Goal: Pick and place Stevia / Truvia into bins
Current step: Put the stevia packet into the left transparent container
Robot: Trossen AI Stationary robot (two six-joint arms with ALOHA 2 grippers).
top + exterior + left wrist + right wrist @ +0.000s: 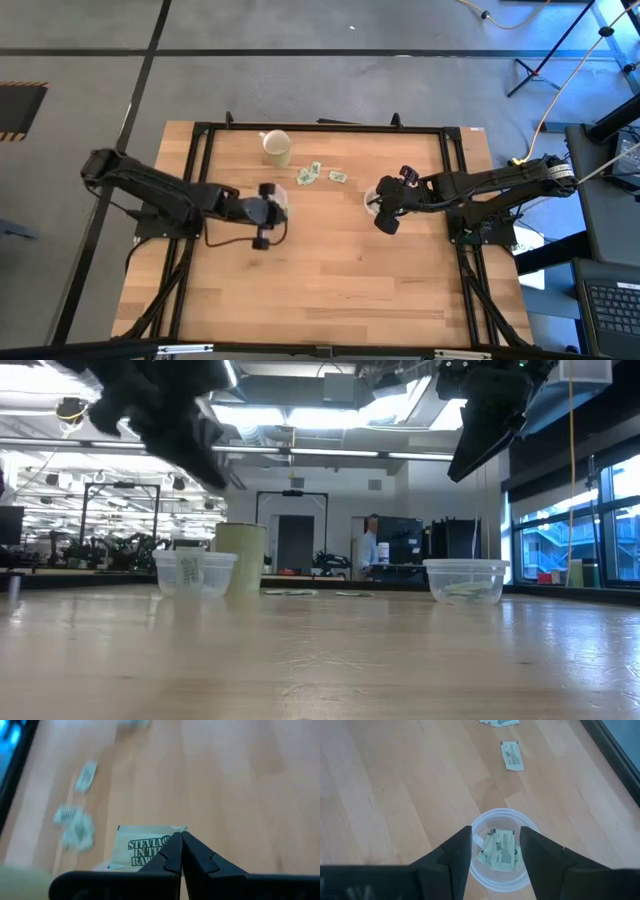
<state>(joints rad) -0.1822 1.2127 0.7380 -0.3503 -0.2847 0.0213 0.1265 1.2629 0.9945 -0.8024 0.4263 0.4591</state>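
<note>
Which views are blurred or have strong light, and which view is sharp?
Left wrist view: the loose packets are blurred, but the held packet in the left gripper is readable. Low view: bright ceiling lights, arms dark. Right wrist view: sharp on the cup.

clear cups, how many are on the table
2. One clear cup sits under the left hand, beside the cream cup. The other clear cup sits below the open right hand, with packets inside. None seems hidden.
</note>
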